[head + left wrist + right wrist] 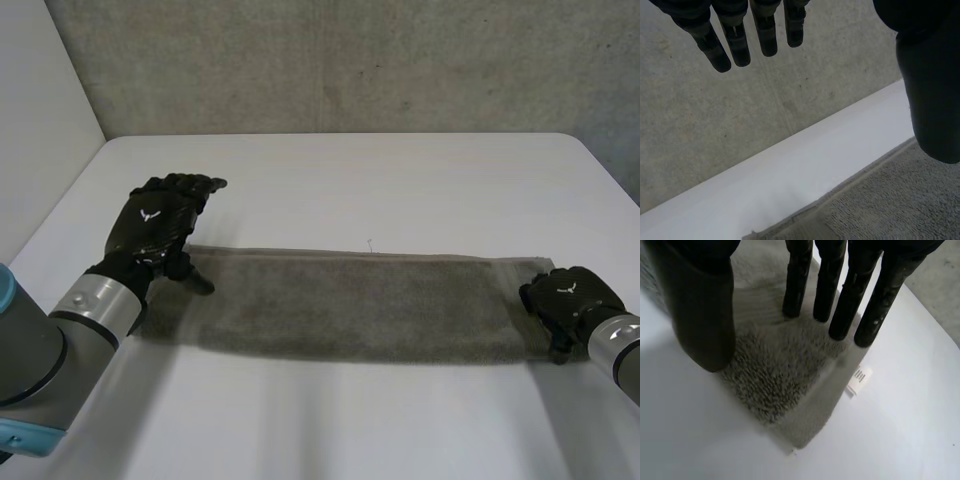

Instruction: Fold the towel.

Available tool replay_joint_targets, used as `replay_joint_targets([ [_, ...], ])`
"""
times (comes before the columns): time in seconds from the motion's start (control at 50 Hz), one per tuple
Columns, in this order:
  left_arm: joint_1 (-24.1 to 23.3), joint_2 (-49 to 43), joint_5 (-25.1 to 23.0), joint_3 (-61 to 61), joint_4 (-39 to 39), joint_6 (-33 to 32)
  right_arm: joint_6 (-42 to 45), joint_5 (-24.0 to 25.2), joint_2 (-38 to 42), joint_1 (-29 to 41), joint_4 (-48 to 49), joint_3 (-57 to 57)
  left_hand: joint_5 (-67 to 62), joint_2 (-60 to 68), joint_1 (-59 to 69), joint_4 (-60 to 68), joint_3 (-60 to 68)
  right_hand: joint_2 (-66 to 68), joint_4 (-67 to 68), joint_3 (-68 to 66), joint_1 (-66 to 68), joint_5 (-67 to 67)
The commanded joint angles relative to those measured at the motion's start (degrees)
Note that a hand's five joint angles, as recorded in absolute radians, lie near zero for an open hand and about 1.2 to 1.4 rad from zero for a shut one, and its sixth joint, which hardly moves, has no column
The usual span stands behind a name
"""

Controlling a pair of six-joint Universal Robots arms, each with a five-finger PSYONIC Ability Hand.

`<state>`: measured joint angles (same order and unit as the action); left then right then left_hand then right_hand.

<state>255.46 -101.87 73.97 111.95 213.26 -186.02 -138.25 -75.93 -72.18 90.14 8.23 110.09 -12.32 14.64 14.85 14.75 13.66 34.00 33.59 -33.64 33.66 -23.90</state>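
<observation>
Towel (350, 310) lies lengthwise side to side; left hand (160, 225) released, right hand (570, 300) at the towel's right end.

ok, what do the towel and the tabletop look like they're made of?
The towel looks like grey terry cloth, likely cotton: fuzzy pile stands up near its corner, a flatter woven band runs along the edge, and a small white label is sewn on. The table is white and smooth with a soft sheen and no grain, so probably laminate or painted board; I can't tell which.
</observation>
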Motion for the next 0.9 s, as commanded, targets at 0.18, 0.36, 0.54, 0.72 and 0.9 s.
replay_joint_targets([
  [0.18,0.3,-0.5,-0.1,-0.5,-0.5,0.0,2.5,-6.3,2.7,-9.3,4.8,-4.5,12.3,-4.6,-4.8,-4.7,-3.6,46.0,46.4,-46.4,46.3,-46.1],
  [0.36,0.1,-0.5,0.0,-0.5,-0.7,0.1,12.2,-9.2,-1.7,-11.7,4.5,-10.9,12.3,-4.6,-4.8,-4.7,-3.6,46.0,46.4,-46.4,46.3,-46.1],
  [0.54,0.2,-0.6,0.1,-0.7,-0.7,0.0,11.9,-14.0,1.1,18.4,4.9,-20.3,12.3,-4.6,-4.8,-4.7,-3.6,46.0,46.4,-46.4,46.3,-46.1],
  [0.72,0.2,-0.8,0.1,-0.5,-0.7,0.0,7.2,-15.4,13.7,47.2,4.7,-27.6,12.3,-4.6,-4.8,-4.7,-3.6,24.9,25.3,-25.3,25.3,-25.0],
  [0.9,0.2,-1.3,0.0,-0.3,-0.7,-0.1,6.2,-15.2,14.3,48.7,4.3,-25.0,12.3,-4.6,-4.8,-4.7,-3.6,-24.0,-23.6,23.6,-23.7,23.9],
])
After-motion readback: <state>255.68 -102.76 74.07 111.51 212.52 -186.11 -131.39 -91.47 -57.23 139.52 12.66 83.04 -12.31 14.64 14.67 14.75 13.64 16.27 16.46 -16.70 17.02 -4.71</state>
